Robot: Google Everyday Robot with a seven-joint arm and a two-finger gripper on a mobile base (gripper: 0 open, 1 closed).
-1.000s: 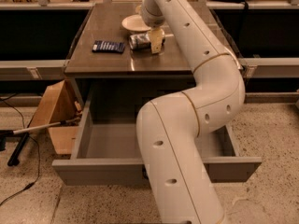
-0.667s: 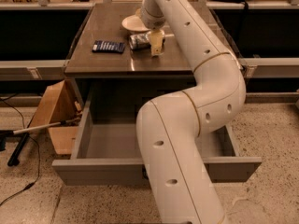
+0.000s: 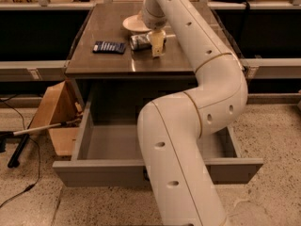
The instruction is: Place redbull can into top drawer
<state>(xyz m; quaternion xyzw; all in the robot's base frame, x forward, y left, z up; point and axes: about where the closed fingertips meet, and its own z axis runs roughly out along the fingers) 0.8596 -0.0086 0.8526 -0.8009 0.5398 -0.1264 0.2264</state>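
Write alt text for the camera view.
A white robot arm reaches over a table, its pincer down at the right end of a redbull can lying on its side. Below, the grey top drawer stands pulled open; a dark blue packet lies beside the can.

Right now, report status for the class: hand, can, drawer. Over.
Hand low over table, beside redbull can. Can lying on its side. Top drawer open below.

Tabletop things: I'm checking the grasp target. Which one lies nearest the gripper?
The redbull can, on its side right beside the gripper; the dark blue packet lies farther off, and the plate sits behind.
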